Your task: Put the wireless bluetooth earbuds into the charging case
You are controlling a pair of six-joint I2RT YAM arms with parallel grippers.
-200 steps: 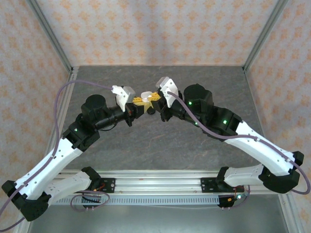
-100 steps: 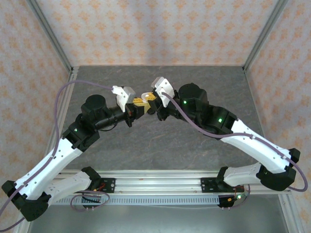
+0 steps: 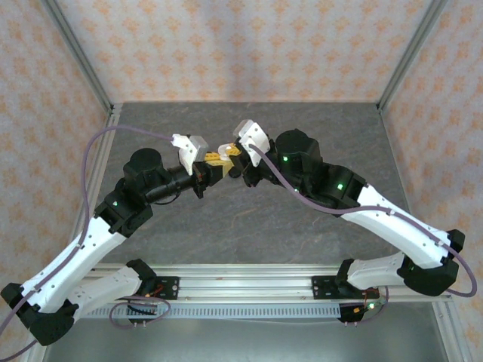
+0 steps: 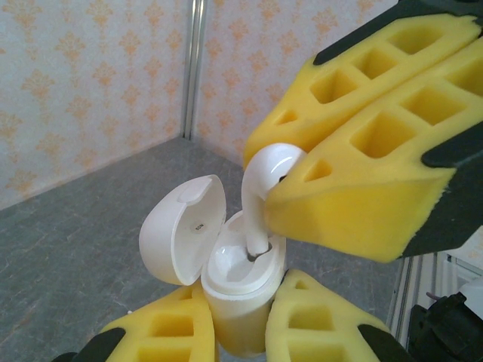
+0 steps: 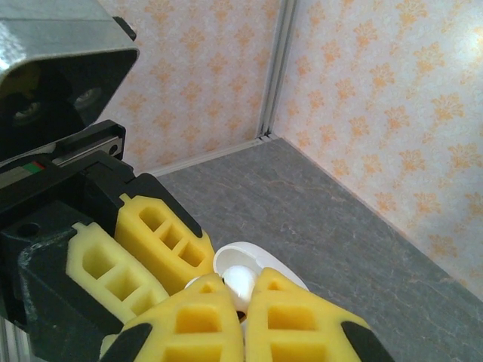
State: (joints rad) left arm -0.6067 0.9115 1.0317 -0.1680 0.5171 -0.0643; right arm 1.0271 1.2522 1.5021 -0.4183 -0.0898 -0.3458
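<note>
My left gripper (image 4: 240,320) is shut on the body of a white charging case (image 4: 238,302), held upright above the table with its lid (image 4: 181,226) flipped open to the left. My right gripper (image 5: 243,294) is shut on a white earbud (image 5: 241,283). In the left wrist view that earbud (image 4: 260,196) hangs stem-down from the right gripper's yellow fingers (image 4: 362,188), with the stem tip inside the case's right-hand socket. From above, both grippers meet at the case (image 3: 224,151) near the table's middle.
The grey table (image 3: 249,226) lies below the raised grippers. Patterned walls and metal corner posts (image 3: 79,60) enclose the far and side edges. A rail with cabling (image 3: 249,283) runs along the near edge.
The right arm has shifted slightly left, keeping its earbud at the case held by the left gripper. The left arm has barely moved.
</note>
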